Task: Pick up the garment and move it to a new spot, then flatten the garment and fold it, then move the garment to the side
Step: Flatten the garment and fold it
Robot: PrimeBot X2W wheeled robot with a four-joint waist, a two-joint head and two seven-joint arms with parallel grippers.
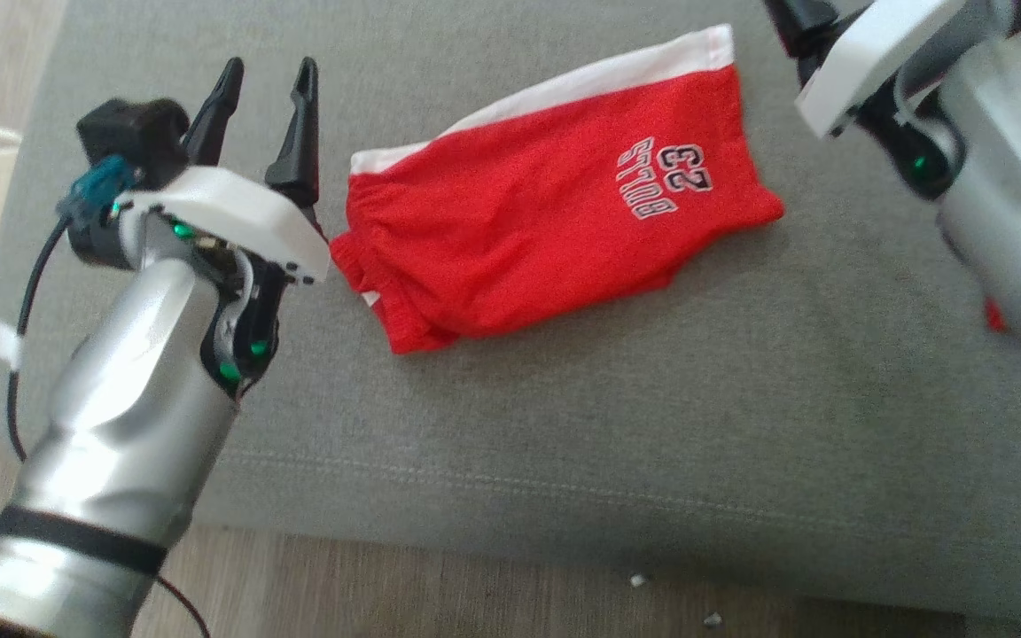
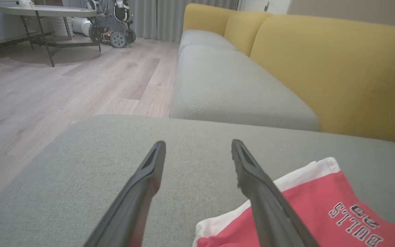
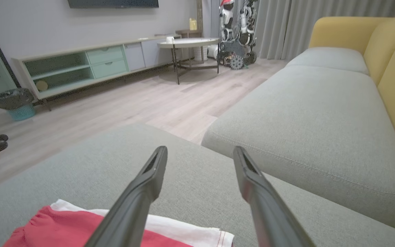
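Grey sofa cushion (image 1: 564, 425), red shorts (image 1: 528, 230) folded. My left end effector (image 1: 267, 75), right end effector (image 3: 201, 152) wide open, empty. Pinch all layers, lift level.

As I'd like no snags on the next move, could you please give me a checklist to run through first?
1. Left gripper open and empty: ok.
2. Right gripper open and empty: ok.
3. Red garment lying on the grey cushion, held by neither gripper: ok.
4. Fold tidy: not ok; the end nearest the left gripper is bunched.
5. Bare cushion beside the garment to shift it onto: ok.
6. Hidden layers underneath lying flat: cannot tell.
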